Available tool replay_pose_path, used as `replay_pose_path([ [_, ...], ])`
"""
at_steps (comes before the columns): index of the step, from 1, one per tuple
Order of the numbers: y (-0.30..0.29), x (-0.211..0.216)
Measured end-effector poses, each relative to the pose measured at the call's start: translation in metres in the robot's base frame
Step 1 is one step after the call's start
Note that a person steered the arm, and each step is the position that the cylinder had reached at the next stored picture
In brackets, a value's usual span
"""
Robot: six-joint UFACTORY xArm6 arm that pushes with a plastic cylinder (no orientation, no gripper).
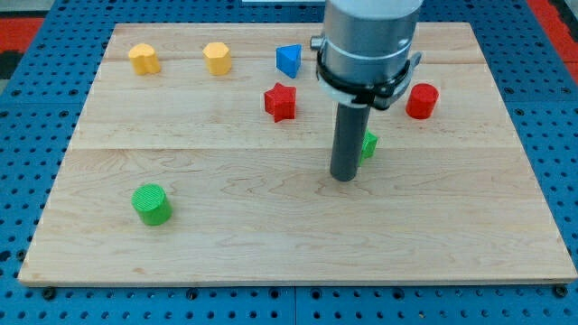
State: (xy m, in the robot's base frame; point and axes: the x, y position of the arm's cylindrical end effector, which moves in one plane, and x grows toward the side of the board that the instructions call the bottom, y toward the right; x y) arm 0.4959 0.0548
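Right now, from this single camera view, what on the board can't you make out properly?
- Small green block: mostly hidden behind the dark rod; shape unreadable.
- Contact: my tip sits just at the view's left of that green block; touching or apart, cannot tell.
- Board area at the view's top centre-right: covered by the grey arm housing.
- Arm above the housing: cut off by the view's top edge.

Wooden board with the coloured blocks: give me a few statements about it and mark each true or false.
1. My tip stands right beside a green block mostly hidden behind the rod. True.
2. Two yellow blocks sit near the view's top left. True.
3. The green cylinder block touches the red star block. False: they lie far apart.
4. The blue block sits at the view's bottom. False: it is near the top.
5. A red cylinder block lies right of the rod. True.
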Motion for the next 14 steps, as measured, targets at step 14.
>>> replay_pose_path([
  [14, -0.052, 0.002],
])
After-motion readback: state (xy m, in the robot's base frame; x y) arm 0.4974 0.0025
